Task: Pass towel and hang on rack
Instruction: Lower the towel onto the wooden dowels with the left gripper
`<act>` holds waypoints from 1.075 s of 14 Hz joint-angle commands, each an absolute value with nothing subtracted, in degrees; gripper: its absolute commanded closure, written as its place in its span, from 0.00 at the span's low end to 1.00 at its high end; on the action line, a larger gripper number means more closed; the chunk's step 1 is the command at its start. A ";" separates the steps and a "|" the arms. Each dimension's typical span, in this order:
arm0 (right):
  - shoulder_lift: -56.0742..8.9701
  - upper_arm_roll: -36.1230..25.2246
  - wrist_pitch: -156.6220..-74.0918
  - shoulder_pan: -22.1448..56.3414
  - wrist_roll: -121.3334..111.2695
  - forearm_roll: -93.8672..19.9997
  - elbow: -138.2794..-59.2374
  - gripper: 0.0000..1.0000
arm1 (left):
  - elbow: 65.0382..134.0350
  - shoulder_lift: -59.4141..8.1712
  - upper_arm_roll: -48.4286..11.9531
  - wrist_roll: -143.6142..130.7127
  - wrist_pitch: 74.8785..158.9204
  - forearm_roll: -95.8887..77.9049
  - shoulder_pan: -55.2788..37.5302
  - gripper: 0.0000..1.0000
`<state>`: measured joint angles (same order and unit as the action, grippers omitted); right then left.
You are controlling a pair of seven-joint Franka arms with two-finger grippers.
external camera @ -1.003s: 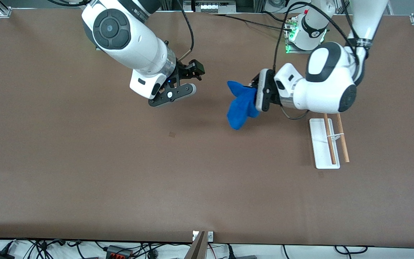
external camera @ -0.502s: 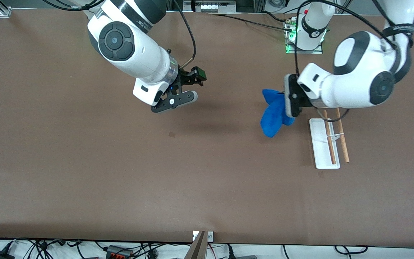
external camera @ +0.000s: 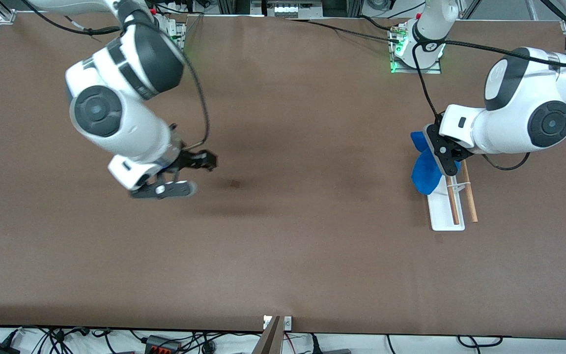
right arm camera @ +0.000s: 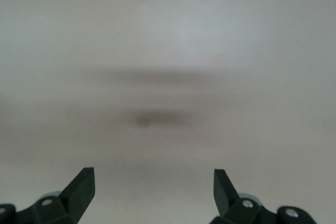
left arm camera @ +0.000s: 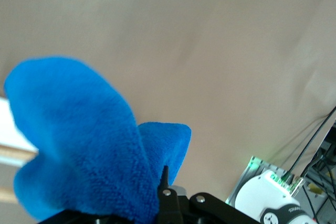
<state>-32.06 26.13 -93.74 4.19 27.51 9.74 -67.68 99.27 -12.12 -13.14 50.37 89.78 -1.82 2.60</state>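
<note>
The royal-blue towel [external camera: 425, 167] hangs bunched from my left gripper [external camera: 438, 155], which is shut on it over the end of the rack farthest from the front camera. The rack [external camera: 441, 209] is a white base with two light-brown rods [external camera: 468, 194] and a white crosspiece, at the left arm's end of the table. In the left wrist view the towel [left arm camera: 84, 140] fills the near field, with the rack's white base and a rod [left arm camera: 13, 156] at the edge. My right gripper [external camera: 192, 172] is open and empty over bare table toward the right arm's end; its fingertips [right arm camera: 80, 184] stand wide apart.
A small dark mark [external camera: 235, 183] is on the brown table beside the right gripper. The arm bases with green lights [external camera: 401, 54] stand at the table's edge farthest from the camera. Cables lie along the front edge.
My left gripper carried the towel from the table's middle toward the left arm's end, to over the rack. My right arm swung away toward its own end and lower in the front view.
</note>
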 commanded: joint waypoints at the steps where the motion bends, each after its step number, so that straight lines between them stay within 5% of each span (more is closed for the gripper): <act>1: -31.64 27.07 -94.48 0.27 26.02 12.83 -68.91 0.00 | 98.97 -13.79 -13.54 47.30 89.38 3.41 2.46 0.99; 6: -30.68 26.90 -94.65 -5.44 25.93 12.83 -68.90 0.00 | 98.88 -16.52 -14.33 34.81 90.43 15.70 0.79 1.00; 12: -25.15 16.80 -94.57 -4.75 20.50 10.39 -71.18 0.00 | 99.58 -17.75 -14.41 41.72 98.86 20.04 1.40 1.00; 15: -21.28 6.27 -94.83 -3.61 11.20 0.11 -75.84 0.00 | 100.02 -18.54 -14.33 49.46 103.35 20.04 3.86 1.00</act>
